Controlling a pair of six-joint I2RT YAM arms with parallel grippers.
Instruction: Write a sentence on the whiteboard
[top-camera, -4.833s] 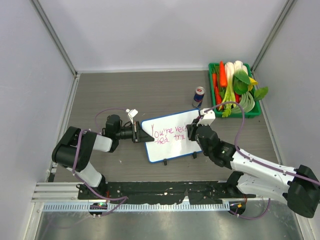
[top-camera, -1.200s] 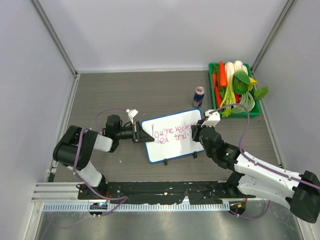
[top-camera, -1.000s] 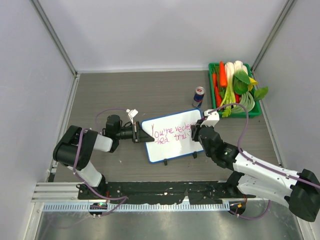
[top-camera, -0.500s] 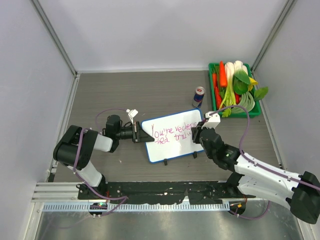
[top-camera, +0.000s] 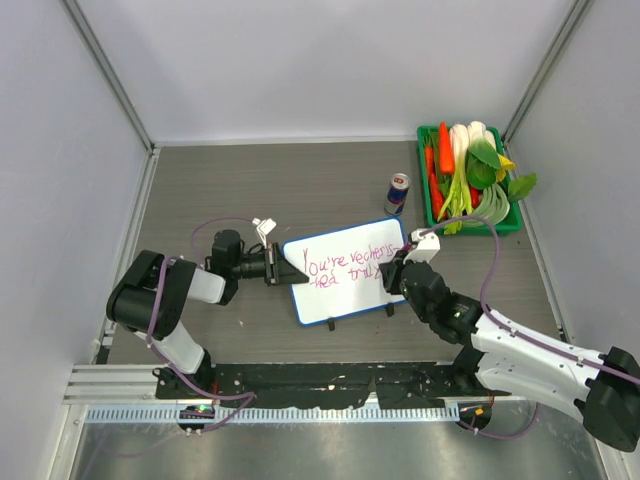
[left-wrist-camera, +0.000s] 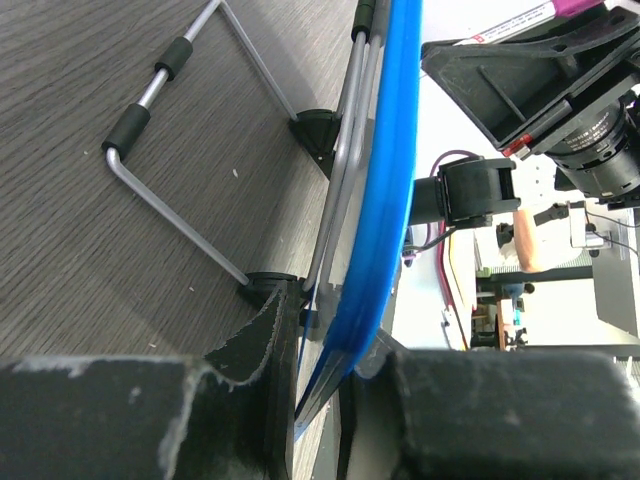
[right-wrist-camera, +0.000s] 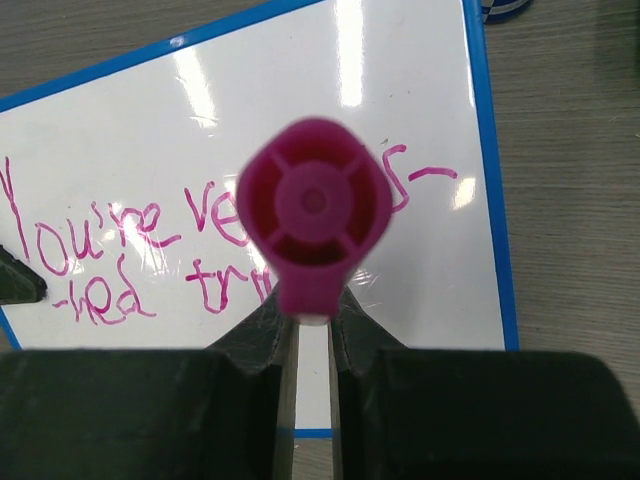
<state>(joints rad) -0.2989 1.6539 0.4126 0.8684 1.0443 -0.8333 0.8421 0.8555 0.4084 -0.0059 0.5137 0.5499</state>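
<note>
Pinching a pink marker (right-wrist-camera: 313, 215) tight, the right gripper (right-wrist-camera: 312, 328) stands above the whiteboard (right-wrist-camera: 420, 110), whose edge the left gripper (top-camera: 285, 272) clamps. The sentence (right-wrist-camera: 120, 235) below runs into a second, apparently unfinished line.

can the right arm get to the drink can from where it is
Likely yes for reach: the drink can stands in the open beyond the whiteboard, nothing between. Grasping it, no: the right pincer is shut on the marker.
</note>
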